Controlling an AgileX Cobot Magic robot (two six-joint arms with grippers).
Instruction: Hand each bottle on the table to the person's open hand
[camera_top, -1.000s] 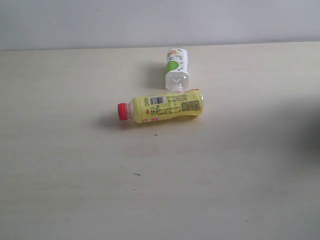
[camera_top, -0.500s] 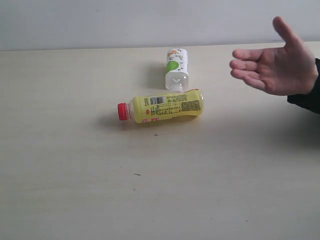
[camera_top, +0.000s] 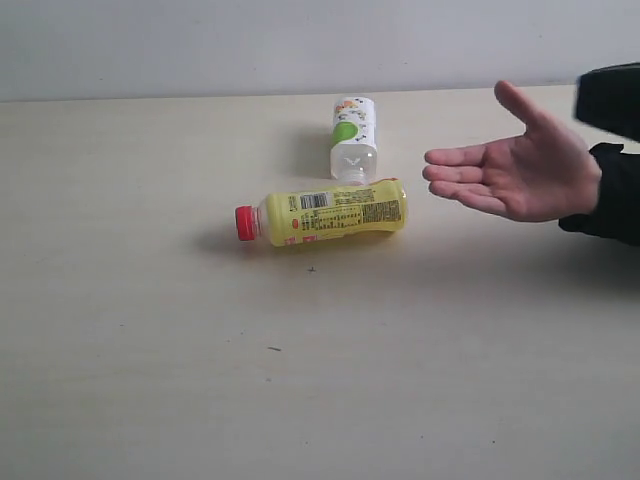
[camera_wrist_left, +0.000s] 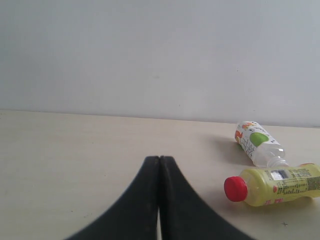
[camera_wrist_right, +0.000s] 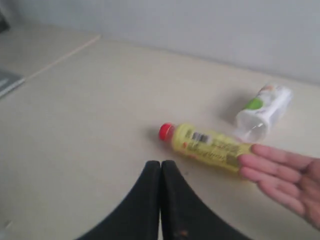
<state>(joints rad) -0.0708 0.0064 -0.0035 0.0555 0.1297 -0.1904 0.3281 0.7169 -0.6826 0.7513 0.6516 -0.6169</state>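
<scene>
Exterior view: yellow bottle (camera_top: 325, 213) and green-labelled bottle (camera_top: 353, 140) are lying on their sides on the table (camera_top: 150, 350), just beside each other; the person's open hand (camera_top: 520, 175) is hovering near them, right of both. Wrist views: left pincer (camera_wrist_left: 159, 165) and right pincer (camera_wrist_right: 160, 170) are pressing jaws together, gripping nothing.
</scene>
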